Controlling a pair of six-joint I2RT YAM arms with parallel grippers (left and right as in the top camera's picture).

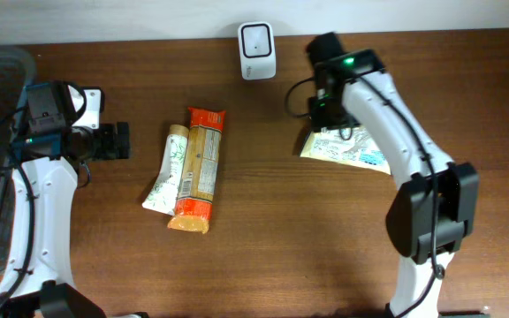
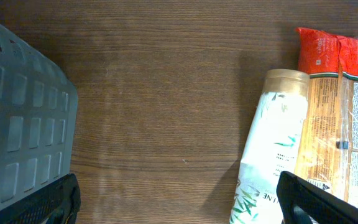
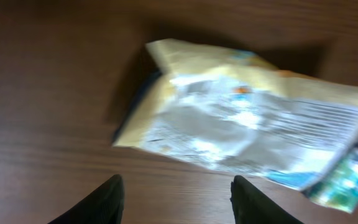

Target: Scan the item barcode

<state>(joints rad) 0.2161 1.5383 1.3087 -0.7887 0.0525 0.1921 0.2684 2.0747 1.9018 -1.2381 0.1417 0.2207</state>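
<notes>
The right gripper, jaws spread and empty, hangs over the crinkled packet, whose long axis lies left to right.

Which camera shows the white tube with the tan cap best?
The left wrist view: the white tube is close and sharp, though its lower end is cut off. Overhead shows it whole but small. The right wrist view misses it.

pouch: pale yellow, silvery | tube: white, green leaves | packet: orange-red
</notes>
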